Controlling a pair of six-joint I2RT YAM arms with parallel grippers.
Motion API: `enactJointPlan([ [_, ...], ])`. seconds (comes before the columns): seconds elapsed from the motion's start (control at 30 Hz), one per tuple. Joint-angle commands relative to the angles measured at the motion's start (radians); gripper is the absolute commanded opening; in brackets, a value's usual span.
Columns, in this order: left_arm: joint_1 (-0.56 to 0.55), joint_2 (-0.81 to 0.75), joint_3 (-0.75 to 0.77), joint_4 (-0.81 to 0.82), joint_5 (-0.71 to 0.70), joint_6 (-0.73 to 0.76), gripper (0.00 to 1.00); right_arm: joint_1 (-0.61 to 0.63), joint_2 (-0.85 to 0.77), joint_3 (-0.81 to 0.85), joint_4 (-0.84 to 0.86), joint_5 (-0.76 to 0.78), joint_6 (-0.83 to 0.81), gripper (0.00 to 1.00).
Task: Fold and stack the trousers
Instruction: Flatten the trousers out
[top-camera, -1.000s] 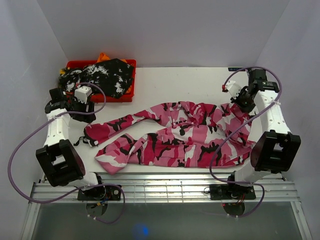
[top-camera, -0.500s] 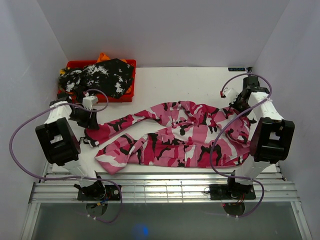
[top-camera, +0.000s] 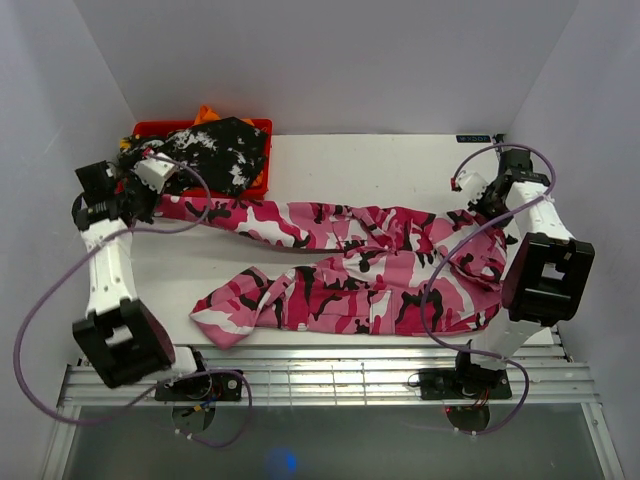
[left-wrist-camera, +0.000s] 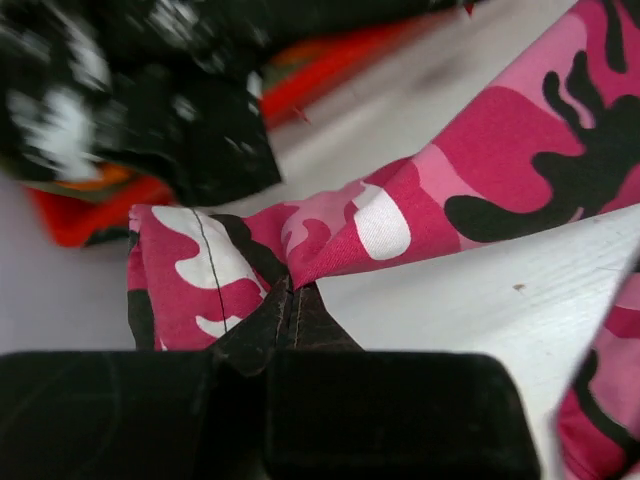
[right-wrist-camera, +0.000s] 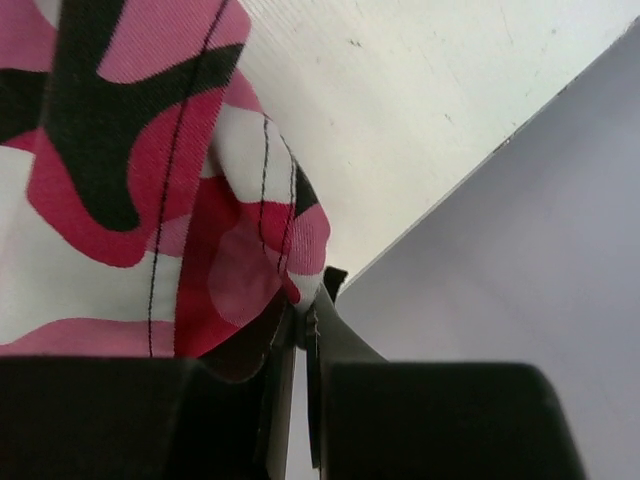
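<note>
The pink, white and black camouflage trousers lie spread across the white table. Their far leg is pulled out in a straight band toward the back left. My left gripper is shut on that leg's cuff beside the red bin. My right gripper is shut on the waist edge of the trousers near the right wall. The near leg lies slack toward the front left. A black-and-white mottled garment is heaped in the bin.
The red bin stands at the back left with an orange cloth showing behind the mottled heap. Grey walls close in the table on both sides and at the back. A slatted metal rail runs along the near edge.
My left gripper closed on the far leg's cuff and carried it back and to the left, drawing that leg out straight. The right gripper stayed shut on the waist and moved down and sideways.
</note>
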Motion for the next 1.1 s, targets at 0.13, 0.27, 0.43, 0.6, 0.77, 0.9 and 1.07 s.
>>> enactJointPlan([
  [0.13, 0.03, -0.574, -0.591, 0.485, 0.026, 0.402, 0.0, -0.136, 0.02, -0.001, 0.032, 0.018, -0.136, 0.08],
  [0.27, 0.102, -0.864, -0.932, 0.539, 0.103, 0.597, 0.0, -0.174, 0.031, -0.041, 0.028, 0.024, -0.181, 0.08],
  [0.43, 0.102, -0.932, -1.023, 0.352, 0.121, 0.647, 0.0, -0.197, 0.017, -0.086, 0.029, 0.019, -0.215, 0.08],
  [0.6, 0.102, -0.912, -1.055, 0.328, 0.046, 0.64, 0.0, -0.205, 0.005, -0.097, 0.03, -0.008, -0.221, 0.08],
  [0.77, 0.102, -0.871, -1.018, 0.434, 0.021, 0.468, 0.0, -0.205, -0.006, -0.09, 0.036, -0.047, -0.204, 0.08],
  [0.9, 0.102, -0.776, -0.893, 0.716, -0.056, 0.186, 0.0, -0.204, 0.0, -0.072, 0.064, -0.05, -0.178, 0.08],
  [1.07, 0.104, -0.702, -0.667, 0.625, 0.053, 0.007, 0.0, -0.202, 0.026, -0.011, 0.017, -0.065, -0.13, 0.26],
])
